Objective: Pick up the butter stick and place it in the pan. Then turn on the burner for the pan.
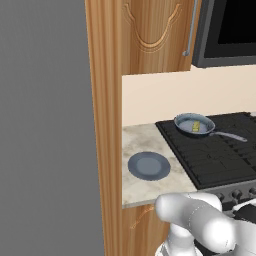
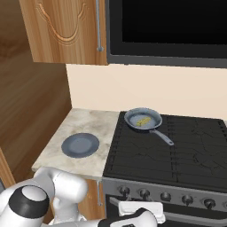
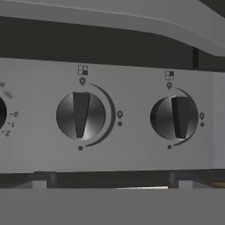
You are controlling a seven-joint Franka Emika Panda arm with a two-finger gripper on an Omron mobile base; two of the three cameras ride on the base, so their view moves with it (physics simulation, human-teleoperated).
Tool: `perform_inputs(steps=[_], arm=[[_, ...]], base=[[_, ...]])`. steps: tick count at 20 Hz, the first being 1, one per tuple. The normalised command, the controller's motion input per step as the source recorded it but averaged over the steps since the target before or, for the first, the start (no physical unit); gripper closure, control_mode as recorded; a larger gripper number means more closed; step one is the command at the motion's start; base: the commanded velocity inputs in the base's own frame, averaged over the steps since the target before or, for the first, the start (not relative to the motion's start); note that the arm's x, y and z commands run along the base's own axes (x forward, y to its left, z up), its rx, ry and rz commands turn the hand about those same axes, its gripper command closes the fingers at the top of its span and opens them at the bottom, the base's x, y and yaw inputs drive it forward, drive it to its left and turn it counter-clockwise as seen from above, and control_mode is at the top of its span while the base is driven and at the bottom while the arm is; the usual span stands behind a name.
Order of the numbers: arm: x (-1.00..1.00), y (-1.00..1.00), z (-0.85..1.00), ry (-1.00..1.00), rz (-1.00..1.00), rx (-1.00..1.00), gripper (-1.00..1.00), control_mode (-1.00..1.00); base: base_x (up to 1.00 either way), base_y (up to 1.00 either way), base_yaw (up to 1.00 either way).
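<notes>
hand view: looking straight at the stove's front panel, two round knobs close up, left knob (image 3: 81, 115) and right knob (image 3: 174, 117), both with their grip bars upright. a third dial is cut off at the left edge, only some digits readable. the finger tips can't be made out at the bottom of this view, so can't tell whether the gripper is spread or closed, or if it touches either knob.

right base view: the arm drops low in front of the stove, the hand end (image 2: 135, 212) sits just under the knob row (image 2: 165, 195) at the front edge of the cooktop (image 2: 186, 155). fingers are hidden from here.

the butter stick (image 2: 142, 121) lies inside the pan (image 2: 142, 119), roughly mid-pan, small and a bit blurred. the pan sits on the burner (image 2: 137, 128) at the rear left corner of the cooktop, its handle pointing towards the middle of the cooktop. no flame can be made out.

left base view: same layout, butter stick (image 1: 196, 126) in the pan (image 1: 194, 125). a handleless plate (image 1: 148, 165) rests on the counter (image 1: 142, 140) left of the cooktop, near the counter's front edge, well apart from the pan. the arm's elbow covers the counter's front right corner.
</notes>
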Motion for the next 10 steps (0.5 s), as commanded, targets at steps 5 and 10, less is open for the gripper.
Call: perform_inputs(steps=[5,10], arm=[[0.07,0.01,0.0,0.0,0.0,0.02,-1.0,-1.0],[0.01,0.0,0.0,0.0,0.0,0.02,-1.0,-1.0]], base=[[0.0,0.0,0.0],[0.0,0.0,0.0]])
